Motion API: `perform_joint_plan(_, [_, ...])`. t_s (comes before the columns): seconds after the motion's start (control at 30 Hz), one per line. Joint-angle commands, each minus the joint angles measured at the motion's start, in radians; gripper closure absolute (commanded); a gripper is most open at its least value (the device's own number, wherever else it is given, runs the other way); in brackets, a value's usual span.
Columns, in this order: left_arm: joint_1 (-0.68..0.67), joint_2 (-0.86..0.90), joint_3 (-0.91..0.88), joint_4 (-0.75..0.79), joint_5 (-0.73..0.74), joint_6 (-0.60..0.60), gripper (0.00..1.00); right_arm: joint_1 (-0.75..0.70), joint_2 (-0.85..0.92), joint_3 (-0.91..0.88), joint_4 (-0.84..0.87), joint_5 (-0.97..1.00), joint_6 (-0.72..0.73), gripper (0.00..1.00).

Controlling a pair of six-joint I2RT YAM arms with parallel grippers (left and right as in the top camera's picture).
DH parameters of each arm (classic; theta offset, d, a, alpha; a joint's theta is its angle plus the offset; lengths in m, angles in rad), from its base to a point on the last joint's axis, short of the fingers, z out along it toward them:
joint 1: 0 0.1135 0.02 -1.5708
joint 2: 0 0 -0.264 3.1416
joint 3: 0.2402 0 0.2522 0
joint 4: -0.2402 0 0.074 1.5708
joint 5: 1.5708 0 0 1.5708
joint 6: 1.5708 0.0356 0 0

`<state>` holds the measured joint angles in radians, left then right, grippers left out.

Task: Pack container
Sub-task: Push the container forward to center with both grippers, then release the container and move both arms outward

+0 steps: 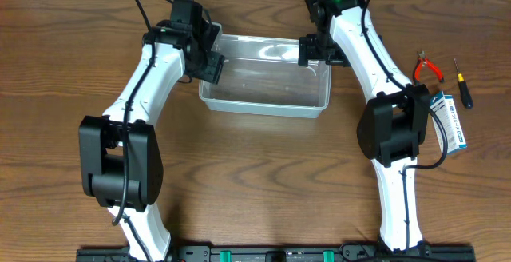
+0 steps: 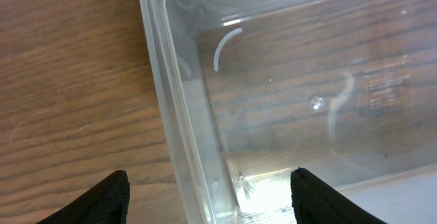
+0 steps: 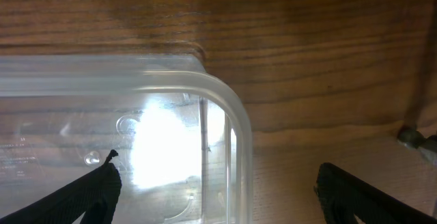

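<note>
My left pincer is spread wide at the container's left end. Through my left wrist camera, its two matte black fingertips sit far apart, one over bare wood and the other over the bin's inside, with the bin's wall running between them. I cannot tell whether either tip touches the plastic.

The container rests on the worktop, at the middle of its far half, between my two arms. It is a clear, glossy plastic rectangle with rounded corners and a thick rolled rim, and the brown wood grain shows through its base.

My right pincer is at the far right corner, also wide. In the right wrist camera the curved rim lies between its dark fingers.

Further right on the worktop lie red-handled pliers, a slim dark-handled screwdriver and a flat blue-and-white box, which my right arm partly covers.
</note>
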<state>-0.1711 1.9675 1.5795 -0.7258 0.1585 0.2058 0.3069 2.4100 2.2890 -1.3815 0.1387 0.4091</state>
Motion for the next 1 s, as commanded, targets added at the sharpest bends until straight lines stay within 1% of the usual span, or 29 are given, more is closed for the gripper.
perform_joint_plan(0.0, [0.006,-0.005,0.063,0.002,0.013,-0.002,0.34,0.001,0.0,0.001,-0.002,0.004,-0.007,0.08])
perform_joint_plan(0.1, [0.009,-0.021,0.086,-0.005,0.013,-0.002,0.33,-0.004,0.0,0.001,0.013,0.024,-0.018,0.06])
perform_joint_plan(0.23, [0.016,-0.05,0.103,-0.009,0.013,-0.002,0.33,-0.02,0.0,0.001,0.057,0.023,-0.051,0.05])
perform_joint_plan(0.47, [0.052,-0.112,0.103,-0.009,0.012,-0.002,0.33,-0.063,0.0,0.001,0.098,0.023,-0.06,0.05])
perform_joint_plan(0.7, [0.104,-0.184,0.103,-0.008,0.012,-0.002,0.32,-0.088,0.0,0.001,0.177,0.023,-0.14,0.05])
perform_joint_plan(0.73, [0.111,-0.193,0.103,-0.008,0.012,-0.002,0.27,-0.09,0.0,0.001,0.187,0.023,-0.153,0.05])
perform_joint_plan(0.77, [0.119,-0.204,0.103,-0.008,0.012,-0.002,0.26,-0.091,0.0,0.001,0.197,0.023,-0.166,0.04])
perform_joint_plan(0.97, [0.169,-0.254,0.103,-0.009,0.012,-0.002,0.24,-0.089,0.0,0.001,0.223,0.021,-0.19,0.03])
